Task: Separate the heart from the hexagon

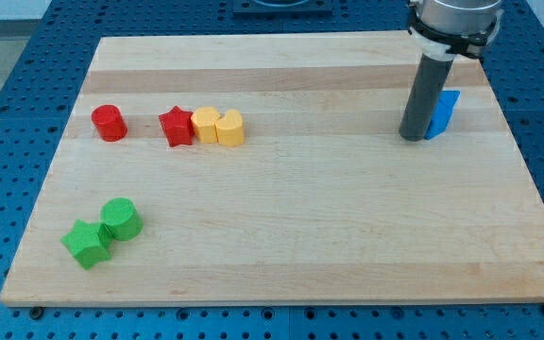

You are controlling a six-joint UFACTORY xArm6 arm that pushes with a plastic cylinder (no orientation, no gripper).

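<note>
A yellow heart (231, 127) and a yellow hexagon (205, 124) sit touching side by side in the upper left part of the board, the hexagon on the left. A red star (177, 127) touches the hexagon's left side. My tip (412, 138) is far away at the view's upper right, standing right next to a blue block (443, 114) whose shape I cannot make out. The tip touches neither yellow block.
A red cylinder (109, 123) stands left of the star. A green star (87, 244) and a green cylinder (121, 219) sit together at the lower left. The wooden board (329, 236) lies on a blue perforated table.
</note>
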